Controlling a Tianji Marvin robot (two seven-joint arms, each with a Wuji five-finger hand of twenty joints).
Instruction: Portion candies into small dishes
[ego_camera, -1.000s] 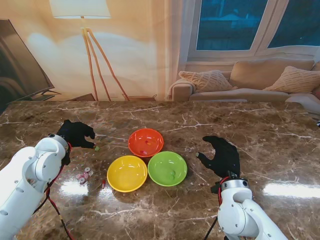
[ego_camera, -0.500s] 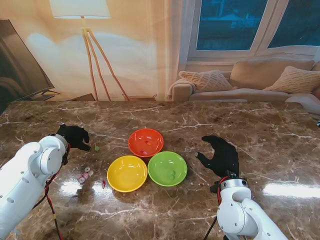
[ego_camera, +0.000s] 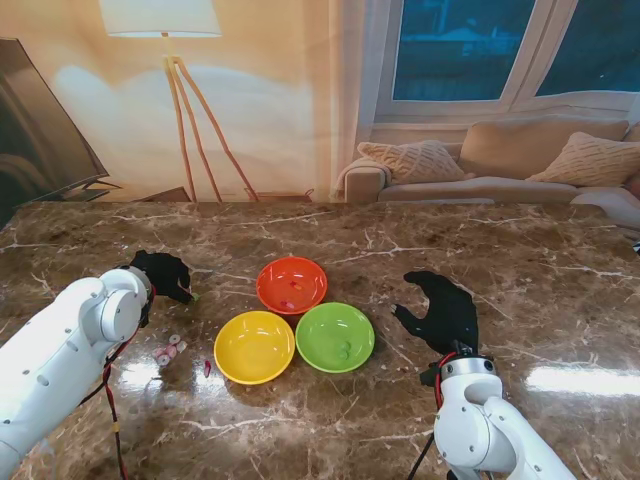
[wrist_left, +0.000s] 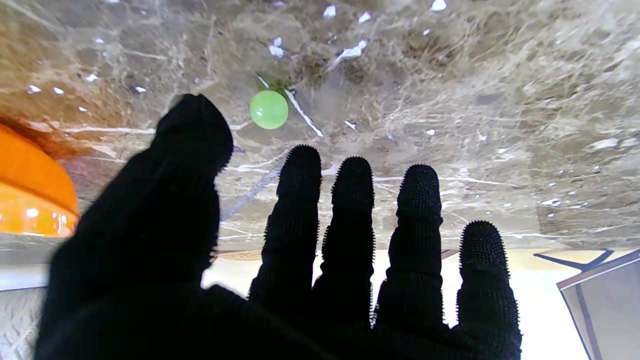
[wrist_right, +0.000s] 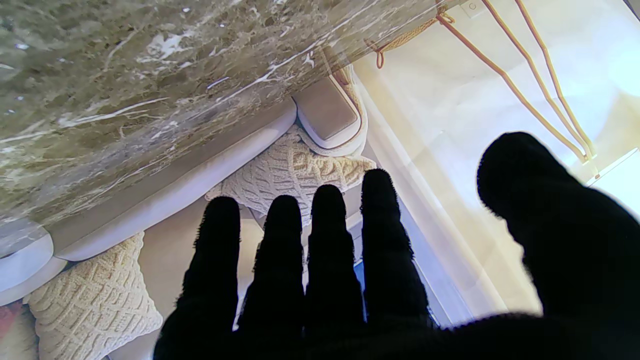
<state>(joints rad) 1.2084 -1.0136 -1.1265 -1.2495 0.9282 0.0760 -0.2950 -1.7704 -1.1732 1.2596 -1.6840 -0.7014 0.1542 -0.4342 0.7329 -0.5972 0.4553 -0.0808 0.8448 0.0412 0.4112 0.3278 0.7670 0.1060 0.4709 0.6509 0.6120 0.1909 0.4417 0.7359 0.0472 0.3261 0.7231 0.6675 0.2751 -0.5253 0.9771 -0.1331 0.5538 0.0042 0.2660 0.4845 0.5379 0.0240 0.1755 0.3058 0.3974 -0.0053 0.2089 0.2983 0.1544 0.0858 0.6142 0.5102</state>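
Marble tabletop, living rm behind w/ sofa & floor lamp. We log 3 dishes clustered mid-table: orange dish, yellow dish, green dish, rims touching or nearly. Green candy ball lies loose on marble just past our left hand, fingers spread, holding nothing. Pink/red candies lie left of yellow dish. Right hand hovers right of green dish, fingers apart, empty.

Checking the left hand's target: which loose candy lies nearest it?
The green candy, alone just beyond the left hand; the pink candies lie nearer to me.
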